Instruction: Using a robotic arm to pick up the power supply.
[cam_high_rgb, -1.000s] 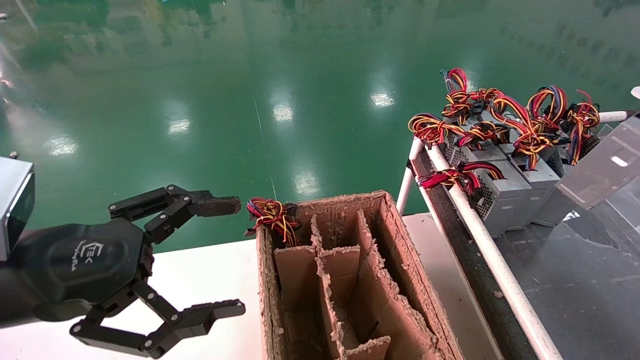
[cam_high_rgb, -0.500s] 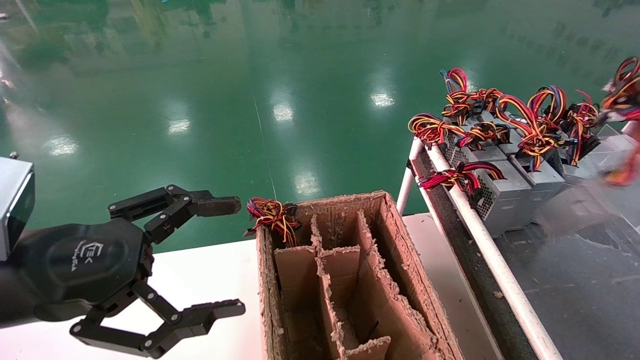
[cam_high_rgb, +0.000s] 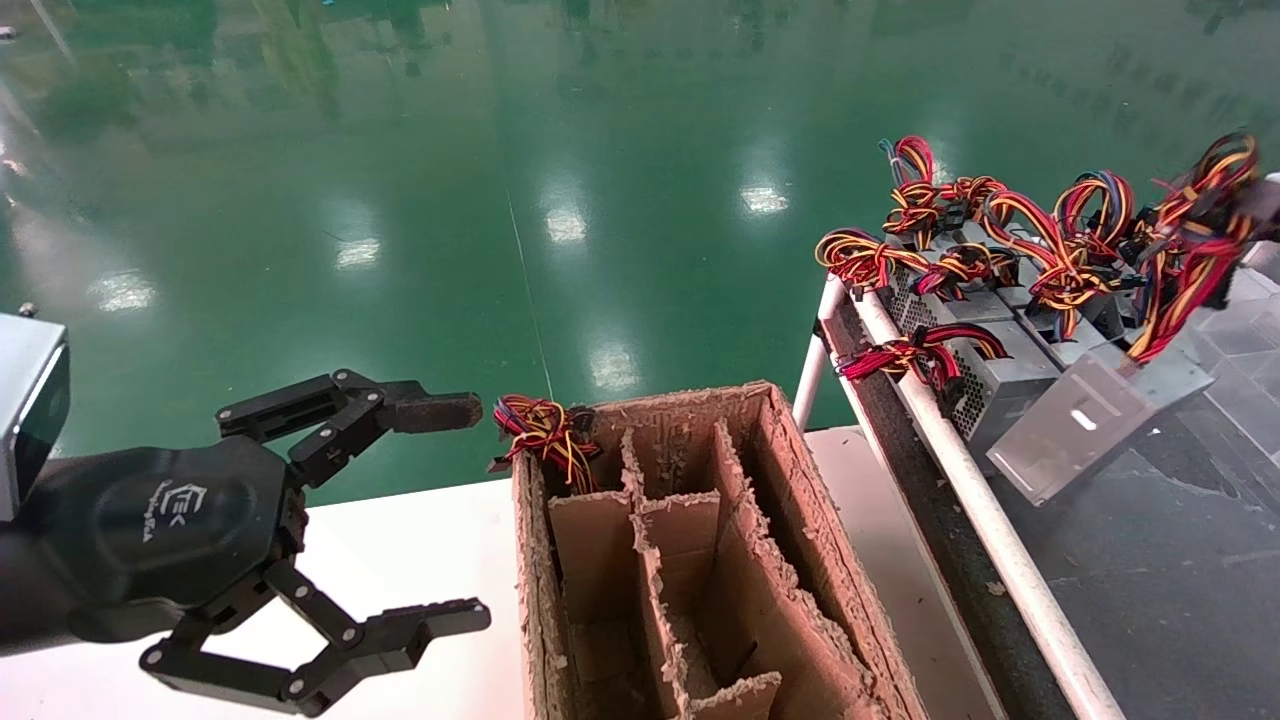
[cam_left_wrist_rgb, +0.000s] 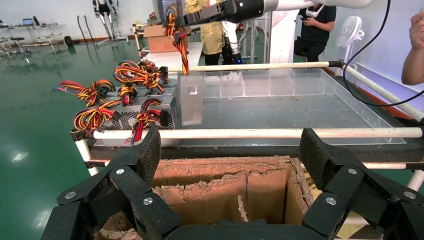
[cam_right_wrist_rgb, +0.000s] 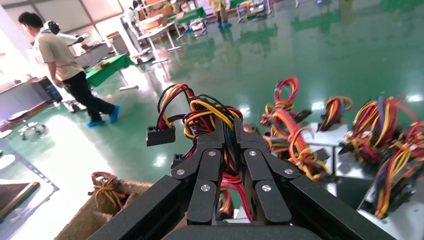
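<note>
My right gripper (cam_right_wrist_rgb: 229, 126) is shut on the red, yellow, orange and black wire bundle (cam_high_rgb: 1190, 235) of a power supply. Its grey metal box (cam_high_rgb: 1085, 425) hangs tilted below the wires, in the air over the rack's far part. In the left wrist view the same box (cam_left_wrist_rgb: 191, 97) dangles from the white robotic arm (cam_left_wrist_rgb: 300, 4). Other power supplies (cam_high_rgb: 1005, 375) lie in a row on the rack behind it. My left gripper (cam_high_rgb: 475, 512) hangs open and empty over the white table, left of the cardboard box.
A worn cardboard box (cam_high_rgb: 800, 520) with dividers stands on the white table (cam_high_rgb: 420, 560); a wire bundle (cam_high_rgb: 545, 430) sticks out of its far left cell. The rack's white rail (cam_high_rgb: 960, 480) runs right of it. A clear compartment tray (cam_left_wrist_rgb: 300, 95) lies on the rack. People stand behind.
The held power supply has swung in from the right edge toward the box, and its wires and whole body now show. The left arm has not moved.
</note>
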